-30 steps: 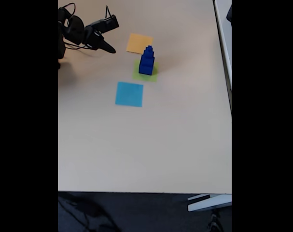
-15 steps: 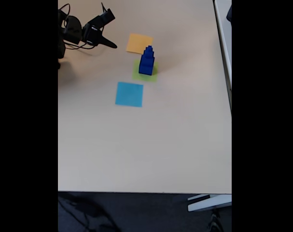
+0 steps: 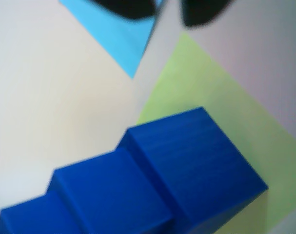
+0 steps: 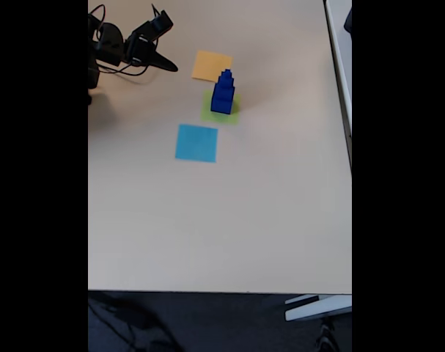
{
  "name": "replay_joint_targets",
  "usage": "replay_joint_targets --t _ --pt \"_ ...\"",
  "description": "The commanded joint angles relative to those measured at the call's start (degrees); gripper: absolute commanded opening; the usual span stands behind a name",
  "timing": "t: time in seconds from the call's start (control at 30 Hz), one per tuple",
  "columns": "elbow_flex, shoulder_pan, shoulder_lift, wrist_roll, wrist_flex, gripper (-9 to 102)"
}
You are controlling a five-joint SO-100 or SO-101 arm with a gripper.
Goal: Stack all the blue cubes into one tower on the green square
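**Cubes stacked on green square; hand clear**

Blue cubes [image 4: 223, 92] stand as one stepped tower, largest at the bottom, on the green square [image 4: 233, 114] near the far middle of the surface [image 4: 266, 213]. Wrist view: cubes [image 3: 152, 185] close up, green square [image 3: 226, 122] beneath, blue square [image 3: 118, 34] beyond. Orange square [image 4: 211, 65] lies just behind the tower, blue square [image 4: 196, 142] in front. Hand [image 4: 167, 64] hangs at far left, well apart from the tower, holding nothing; cannot tell whether its fingers are parted.
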Motion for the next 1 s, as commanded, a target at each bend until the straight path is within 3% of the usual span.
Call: replay_joint_targets --t 0.0,0.57,0.97 --pt "0.44 -0.35 0.88 -5.45 0.53 0" --pt "0.53 -1.67 0.53 -24.61 7.21 0" --pt "0.53 -1.93 7.65 -28.04 19.34 0"
